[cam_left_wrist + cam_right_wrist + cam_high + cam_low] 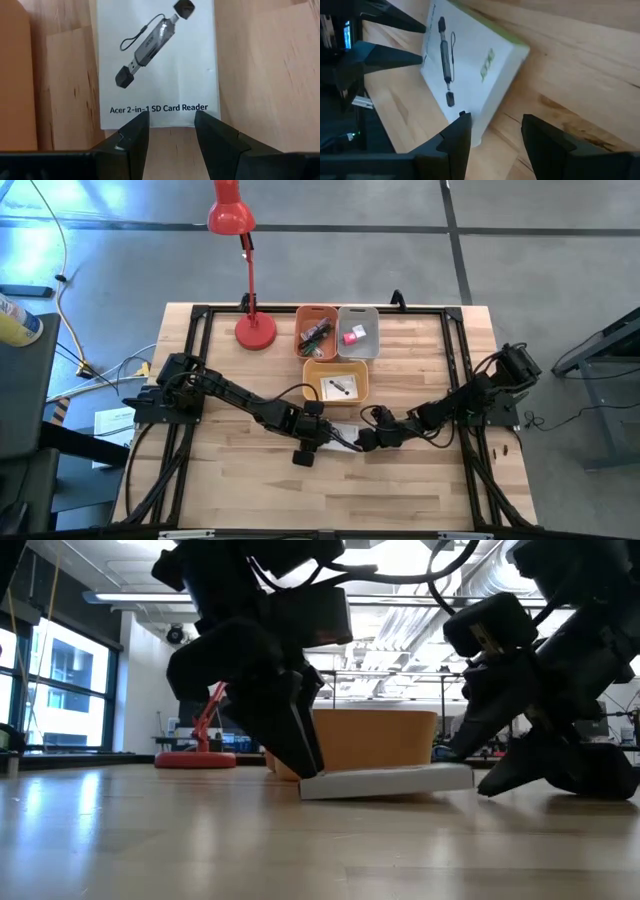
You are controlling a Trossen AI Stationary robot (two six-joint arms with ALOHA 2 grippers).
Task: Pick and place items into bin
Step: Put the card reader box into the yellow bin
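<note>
Slightly tipped on the bench point(250, 480) lies our white box point(385, 781), just before the yellow bin point(362, 376); left gripper point(170, 131) and right gripper point(495, 131) both spread at opposite ends

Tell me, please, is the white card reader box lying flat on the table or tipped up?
Slightly tipped up. The low view shows the white box resting tilted on the table, between the left gripper and the right gripper, both open.

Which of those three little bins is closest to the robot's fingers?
The yellow bin, sitting alone in front of the orange bin and grey bin.
</note>
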